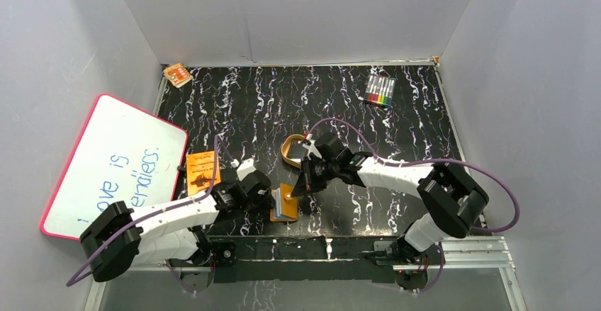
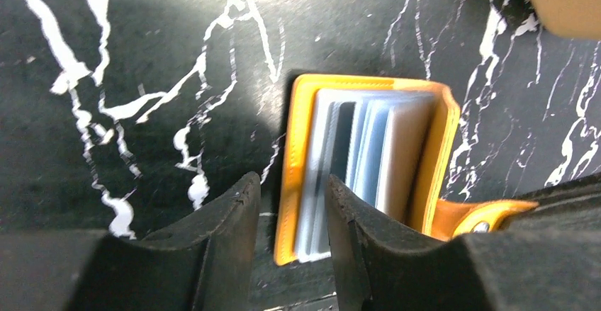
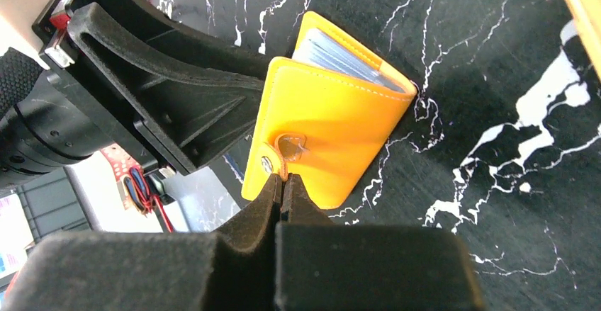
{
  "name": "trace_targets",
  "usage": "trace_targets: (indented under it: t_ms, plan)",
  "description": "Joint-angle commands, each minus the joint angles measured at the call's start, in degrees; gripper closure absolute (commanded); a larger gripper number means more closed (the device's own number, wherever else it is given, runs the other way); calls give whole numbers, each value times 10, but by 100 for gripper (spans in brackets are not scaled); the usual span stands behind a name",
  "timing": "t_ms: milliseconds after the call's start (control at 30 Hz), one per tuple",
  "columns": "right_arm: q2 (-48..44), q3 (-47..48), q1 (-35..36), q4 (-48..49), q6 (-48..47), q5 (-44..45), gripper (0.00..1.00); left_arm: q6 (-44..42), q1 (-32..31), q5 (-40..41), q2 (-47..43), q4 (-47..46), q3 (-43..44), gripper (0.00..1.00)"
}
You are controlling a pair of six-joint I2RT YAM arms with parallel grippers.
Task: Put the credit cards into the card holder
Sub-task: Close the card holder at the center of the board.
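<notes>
Black white-veined tabletop [image 1: 425, 148], 6 o'clock edge — orange leather card holder [image 1: 285, 205] stands fanned open. Right gripper [image 3: 282, 181] pinches its snap tab [image 3: 290, 145]; left gripper [image 2: 290, 187], half-open, straddles one cover — close gently, sleeves spread.

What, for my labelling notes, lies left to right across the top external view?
whiteboard → orange booklet → card holder → marker pack
</notes>
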State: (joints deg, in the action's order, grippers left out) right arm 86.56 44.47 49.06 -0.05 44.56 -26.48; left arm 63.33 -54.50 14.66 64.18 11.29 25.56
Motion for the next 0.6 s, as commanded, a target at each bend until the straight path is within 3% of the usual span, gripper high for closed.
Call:
trace_targets:
  t_ms: [0,333,467,567]
  plan:
    - [16,30,9,33,8,23,100,14,1,24,-52,134,-25,65]
    - [84,70,25,39,-2,1,100,57,1,60,-186,231,-9,66]
    - [128,103,44,36,-10,-29,73,83,1,78,-226,237,-13,66]
    - [150,125,57,28,-19,-44,59,92,1,96,-258,245,-9,65]
